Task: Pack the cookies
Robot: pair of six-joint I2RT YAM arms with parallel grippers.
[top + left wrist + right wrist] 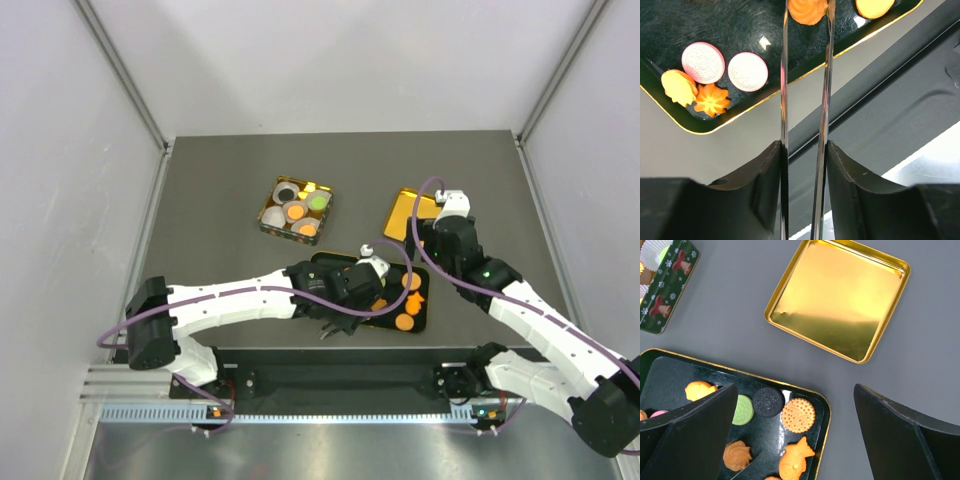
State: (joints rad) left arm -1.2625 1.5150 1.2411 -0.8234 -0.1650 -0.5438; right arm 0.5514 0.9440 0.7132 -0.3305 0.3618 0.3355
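The cookies lie on a black gold-rimmed tray (424, 318). In the left wrist view there are two pink discs (703, 62), an orange star (711, 99) and an orange swirl cookie (807, 10). My left gripper (805, 150) is shut on thin metal tongs (784, 75), whose two blades flank the swirl cookie. It is over the tray's near left part (345, 295). My right gripper (795, 440) is open and empty above the tray's right corner (440, 235). Below it are an orange round cookie (798, 415), a black one (768, 401), a green one (742, 409) and a fish-shaped one (796, 459).
A green Santa tin (296, 207) with white paper cups, some holding cookies, stands behind the tray; its edge shows in the right wrist view (667, 295). Its gold lid (837, 297) lies upside down at the back right. The table's near edge (880, 100) is just in front of the tray.
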